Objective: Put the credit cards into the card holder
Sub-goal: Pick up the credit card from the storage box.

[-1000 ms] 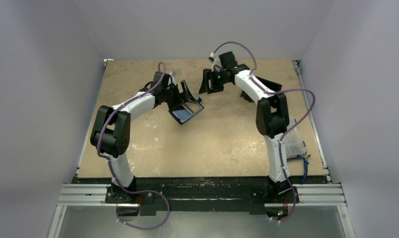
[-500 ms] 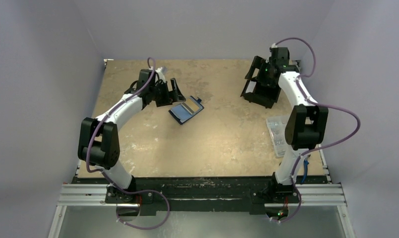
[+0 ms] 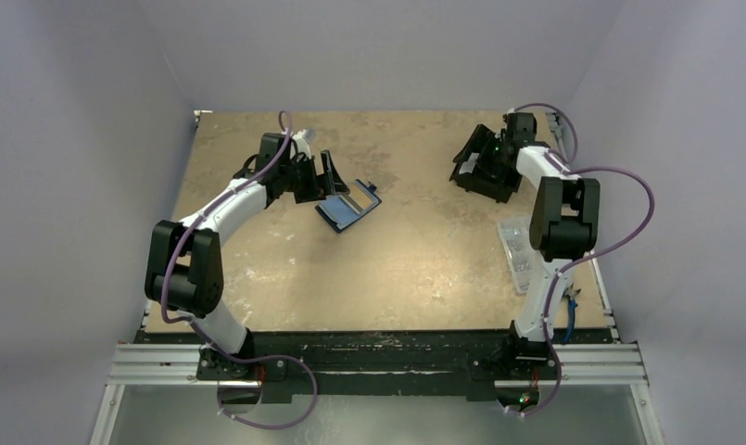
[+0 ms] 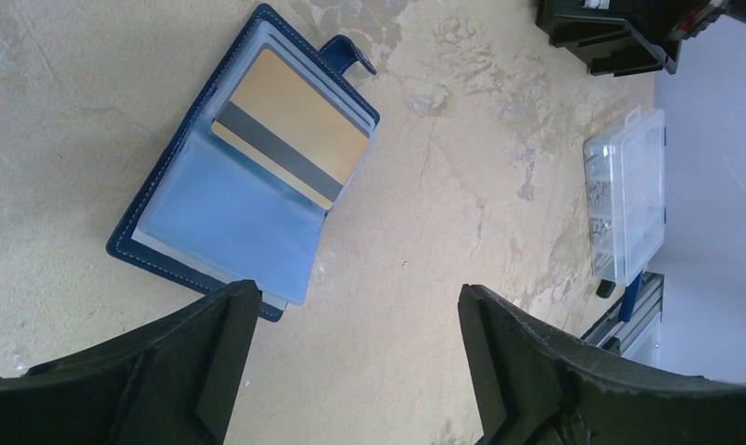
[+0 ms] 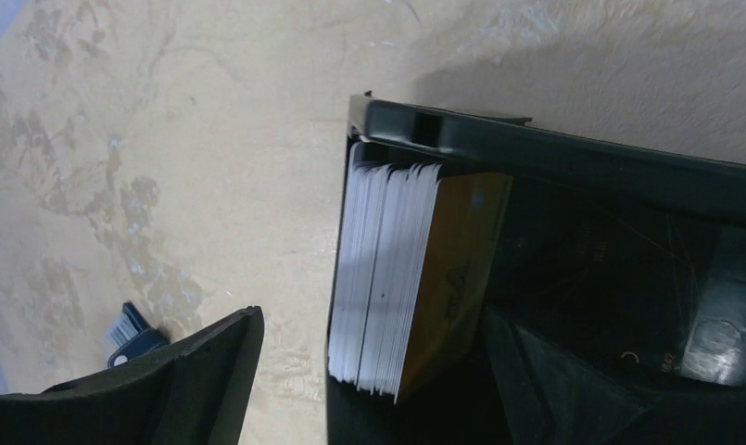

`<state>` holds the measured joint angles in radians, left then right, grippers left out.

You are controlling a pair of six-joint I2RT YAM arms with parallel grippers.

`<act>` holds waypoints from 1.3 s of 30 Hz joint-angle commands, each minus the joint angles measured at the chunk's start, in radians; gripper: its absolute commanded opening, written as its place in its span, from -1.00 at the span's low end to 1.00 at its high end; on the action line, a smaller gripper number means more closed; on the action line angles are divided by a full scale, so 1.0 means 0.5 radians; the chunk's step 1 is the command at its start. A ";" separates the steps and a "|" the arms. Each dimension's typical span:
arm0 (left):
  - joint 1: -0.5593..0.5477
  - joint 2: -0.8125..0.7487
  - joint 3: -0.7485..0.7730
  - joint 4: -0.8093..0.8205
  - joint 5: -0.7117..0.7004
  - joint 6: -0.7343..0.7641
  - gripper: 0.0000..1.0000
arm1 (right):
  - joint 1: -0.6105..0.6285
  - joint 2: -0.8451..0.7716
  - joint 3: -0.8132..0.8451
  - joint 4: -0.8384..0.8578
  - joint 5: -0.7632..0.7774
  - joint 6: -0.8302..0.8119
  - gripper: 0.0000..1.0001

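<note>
The card holder (image 3: 348,207) lies open on the table, navy outside and pale blue inside (image 4: 230,218). One gold credit card (image 4: 290,139) with a dark stripe sits in its upper clear pocket. My left gripper (image 3: 333,188) hovers just left of it, open and empty (image 4: 355,306). A stack of credit cards (image 5: 387,269), gold face on top, stands on edge in the black box (image 5: 554,153) at the back right (image 3: 495,183). My right gripper (image 3: 472,168) is open over that box. Its jaws straddle the stack (image 5: 378,343) without touching it.
A clear plastic compartment box (image 3: 522,252) lies at the right edge of the table, beside the right arm (image 4: 628,204). White walls close in the table on three sides. Bare tan tabletop (image 3: 415,250) stretches between the card holder and the black box.
My right arm has swung from the table's middle to the black box at the back right, and its jaws have opened wide. My left gripper has moved slightly up and to the left.
</note>
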<state>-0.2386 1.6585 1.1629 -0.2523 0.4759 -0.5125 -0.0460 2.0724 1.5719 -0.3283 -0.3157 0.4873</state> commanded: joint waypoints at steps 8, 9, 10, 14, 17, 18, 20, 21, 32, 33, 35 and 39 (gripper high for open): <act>-0.008 -0.022 -0.025 0.081 0.054 0.028 0.68 | -0.046 0.007 0.064 0.229 -0.314 0.119 0.80; -0.008 -0.020 -0.025 0.081 0.055 0.028 0.68 | -0.053 -0.007 0.032 0.279 -0.335 0.141 0.76; -0.008 -0.017 -0.025 0.081 0.055 0.030 0.68 | -0.062 -0.023 -0.001 0.323 -0.355 0.164 0.73; -0.008 -0.003 -0.023 0.084 0.060 0.031 0.68 | -0.088 -0.045 -0.059 0.405 -0.426 0.203 0.54; -0.008 0.005 -0.024 0.086 0.069 0.031 0.68 | -0.097 -0.031 -0.058 0.407 -0.441 0.202 0.42; -0.008 0.006 -0.027 0.085 0.070 0.031 0.68 | -0.101 -0.024 -0.064 0.410 -0.444 0.206 0.38; -0.008 0.008 -0.028 0.093 0.078 0.032 0.68 | -0.104 -0.014 -0.077 0.414 -0.450 0.209 0.28; -0.008 0.009 -0.028 0.093 0.081 0.031 0.68 | -0.104 -0.012 -0.082 0.415 -0.454 0.210 0.21; -0.013 0.021 -0.032 0.109 0.115 0.025 0.68 | -0.119 -0.016 -0.106 0.452 -0.481 0.224 -0.37; -0.014 0.021 -0.034 0.108 0.116 0.025 0.68 | -0.120 -0.016 -0.107 0.451 -0.482 0.227 -0.42; -0.014 0.021 -0.035 0.111 0.116 0.025 0.68 | -0.123 -0.018 -0.108 0.444 -0.482 0.228 -0.52; -0.018 0.021 -0.037 0.112 0.115 0.025 0.68 | -0.133 -0.057 -0.147 0.436 -0.478 0.231 -0.68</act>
<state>-0.2401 1.6707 1.1473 -0.2405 0.5129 -0.5125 -0.1081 2.1048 1.5173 -0.1425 -0.5201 0.5961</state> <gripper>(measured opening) 0.843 0.200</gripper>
